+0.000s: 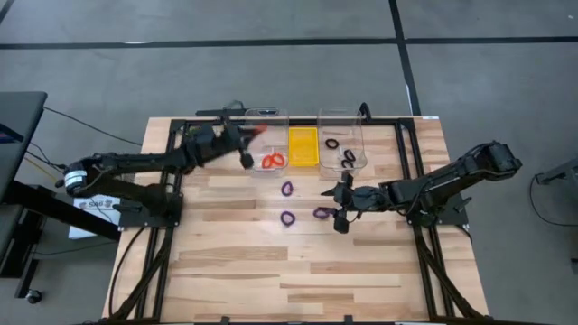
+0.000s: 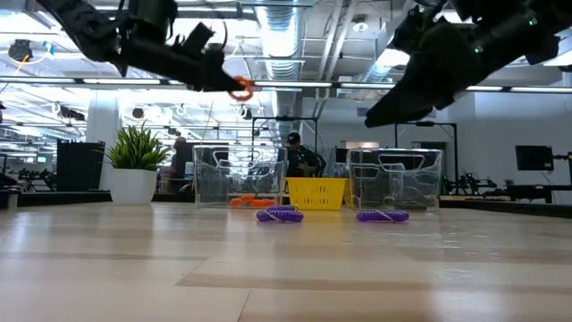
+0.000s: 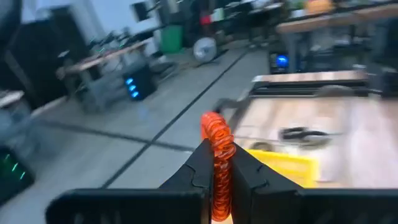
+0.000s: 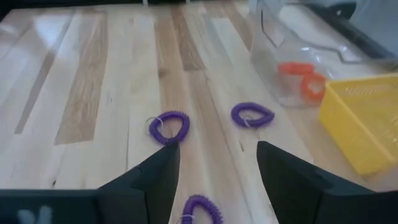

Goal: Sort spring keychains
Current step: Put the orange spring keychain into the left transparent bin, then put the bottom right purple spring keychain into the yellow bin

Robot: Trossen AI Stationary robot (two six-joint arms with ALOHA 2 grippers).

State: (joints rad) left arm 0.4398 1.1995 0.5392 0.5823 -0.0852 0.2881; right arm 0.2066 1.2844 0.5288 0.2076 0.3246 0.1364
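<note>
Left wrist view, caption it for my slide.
Left gripper shut on a red-orange keychain, yellow basket beyond.

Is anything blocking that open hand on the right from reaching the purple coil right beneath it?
Nothing visible. The right hand hangs open above bare wood, with the purple spring keychain lying free between its fingers; two other purple coils lie farther ahead.

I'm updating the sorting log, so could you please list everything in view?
Purple keychains: three, purple, loose on the table.
Red keychains: two or so, red-orange, in the left clear bin.
Black keychains: three, black, in the right clear bin.
Basket: one, yellow, between the bins.
Plant: one, green, white pot.
Table: one, wood.
Left gripper: jaws shut on held keychain, red-orange.
Right gripper: jaws open above purple keychains.
</note>
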